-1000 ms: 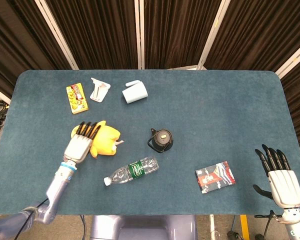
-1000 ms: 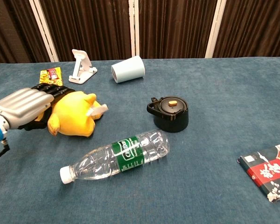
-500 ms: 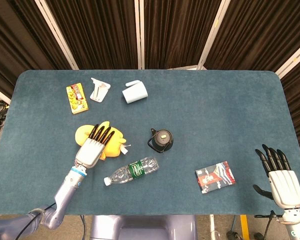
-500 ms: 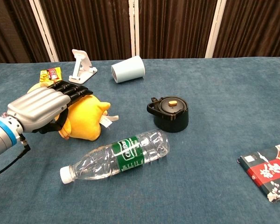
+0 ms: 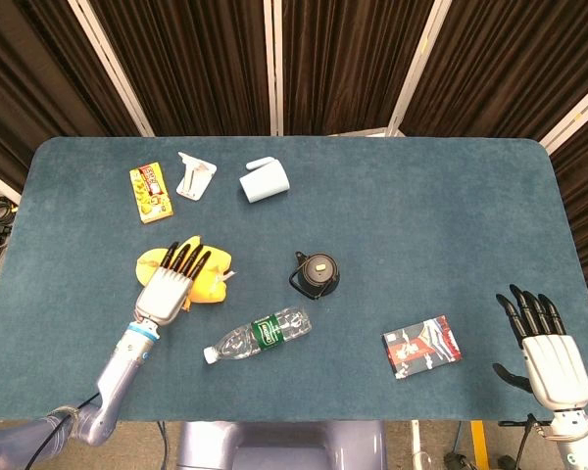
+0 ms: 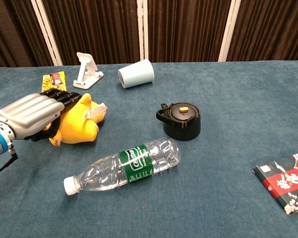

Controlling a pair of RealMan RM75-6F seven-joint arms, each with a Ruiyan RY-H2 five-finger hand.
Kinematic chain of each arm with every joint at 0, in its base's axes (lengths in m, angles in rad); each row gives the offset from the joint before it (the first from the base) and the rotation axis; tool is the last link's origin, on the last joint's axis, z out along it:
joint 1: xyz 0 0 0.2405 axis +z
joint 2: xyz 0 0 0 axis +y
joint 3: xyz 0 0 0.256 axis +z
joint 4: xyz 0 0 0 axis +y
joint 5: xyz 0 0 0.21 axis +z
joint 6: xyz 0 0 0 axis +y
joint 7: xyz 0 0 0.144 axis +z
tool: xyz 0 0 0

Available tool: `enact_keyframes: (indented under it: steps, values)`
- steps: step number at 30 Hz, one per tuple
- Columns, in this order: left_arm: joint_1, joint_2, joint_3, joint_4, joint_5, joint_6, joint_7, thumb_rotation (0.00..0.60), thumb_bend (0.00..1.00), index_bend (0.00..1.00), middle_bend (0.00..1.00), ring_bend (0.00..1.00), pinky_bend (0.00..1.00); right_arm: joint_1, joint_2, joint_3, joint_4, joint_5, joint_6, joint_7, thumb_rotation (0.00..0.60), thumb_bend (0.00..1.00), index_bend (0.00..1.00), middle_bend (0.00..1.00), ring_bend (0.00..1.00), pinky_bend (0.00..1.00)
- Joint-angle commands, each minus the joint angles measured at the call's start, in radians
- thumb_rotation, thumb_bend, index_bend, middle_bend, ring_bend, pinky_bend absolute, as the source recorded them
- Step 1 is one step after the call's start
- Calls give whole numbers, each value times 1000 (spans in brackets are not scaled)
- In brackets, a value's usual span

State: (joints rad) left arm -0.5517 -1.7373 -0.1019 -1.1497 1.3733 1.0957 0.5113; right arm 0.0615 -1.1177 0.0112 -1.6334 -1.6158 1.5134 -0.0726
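My left hand (image 5: 167, 284) lies on top of a yellow plush toy (image 5: 214, 274) at the left of the blue table, fingers stretched out over it. In the chest view the left hand (image 6: 32, 114) covers the toy's (image 6: 79, 126) left side, and the toy rests on the cloth. Whether the thumb hooks under the toy is hidden. Near the table's front right corner my right hand (image 5: 544, 348) hovers open and empty, fingers apart, closest to a red and dark booklet (image 5: 421, 346).
A clear water bottle (image 5: 257, 335) lies on its side just right of the toy. A black lidded pot (image 5: 316, 275) stands mid-table. At the back left are a tipped pale blue cup (image 5: 264, 181), a white phone stand (image 5: 194, 176) and a yellow snack pack (image 5: 150, 192).
My left hand moved a little but is still on the toy, and the toy has rolled and shifted slightly left. The right hand barely moved.
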Motion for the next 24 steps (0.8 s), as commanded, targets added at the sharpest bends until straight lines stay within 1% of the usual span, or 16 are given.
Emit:
enact_keyframes:
  steps: [1, 9, 17, 24]
  values:
    - [3, -3, 1, 21, -18, -11, 3, 600, 1000, 0, 0, 0, 0, 1, 0, -2, 0, -1, -4, 1, 600, 17, 0, 0, 0, 0]
    - [23, 31, 1, 63, -23, 15, -53, 600, 1000, 0, 0, 0, 0, 2, -4, -6, -2, -6, -6, -5, 600, 17, 0, 0, 0, 0]
    - [33, 61, -5, 80, -31, 20, -103, 600, 1000, 0, 0, 0, 0, 3, -7, -7, -2, -6, -10, -10, 600, 17, 0, 0, 0, 0]
    - [34, 82, -16, 24, 32, 107, -195, 600, 1000, 0, 0, 0, 0, 3, -7, -5, -1, -4, -8, -8, 600, 17, 0, 0, 0, 0]
